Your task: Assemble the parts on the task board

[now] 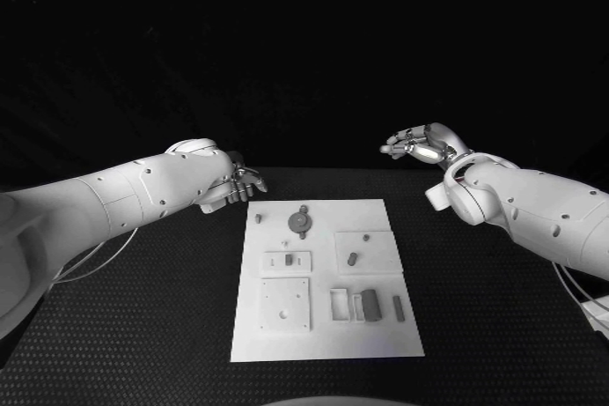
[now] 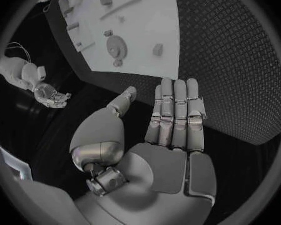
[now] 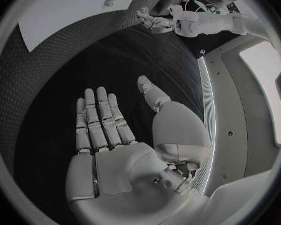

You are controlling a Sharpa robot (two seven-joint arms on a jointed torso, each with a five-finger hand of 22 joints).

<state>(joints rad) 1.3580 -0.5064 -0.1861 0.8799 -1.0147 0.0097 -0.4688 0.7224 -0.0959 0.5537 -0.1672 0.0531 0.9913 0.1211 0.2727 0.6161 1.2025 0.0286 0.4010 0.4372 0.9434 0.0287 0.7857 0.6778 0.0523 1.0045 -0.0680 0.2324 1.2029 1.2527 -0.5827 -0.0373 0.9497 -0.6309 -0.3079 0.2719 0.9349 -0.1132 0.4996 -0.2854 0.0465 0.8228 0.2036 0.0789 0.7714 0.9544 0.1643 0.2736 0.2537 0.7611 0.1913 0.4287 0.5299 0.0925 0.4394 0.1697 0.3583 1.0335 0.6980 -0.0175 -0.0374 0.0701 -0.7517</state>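
The white task board [image 1: 325, 337] lies in the middle of the black table. Grey parts sit on it: a round disc part [image 1: 299, 221] near its far edge, small pieces [image 1: 349, 259] on the square plates mid-board, and two dark upright blocks [image 1: 370, 306] toward its near right. My left hand [image 1: 238, 186] is down at table level past the board's far left corner, off the board. Its fingers [image 2: 175, 117] are straight with the thumb apart, and it holds nothing. My right hand [image 1: 425, 144] is raised beyond the far right corner. Its palm [image 3: 115, 140] is flat and empty.
The black mat [image 1: 140, 318] runs on both sides of the board. The left wrist view shows the board [image 2: 147, 20] with the disc part [image 2: 117, 46] ahead of the fingers, and the right hand [image 2: 53, 97] farther off. White cables [image 1: 89, 256] hang under the left arm.
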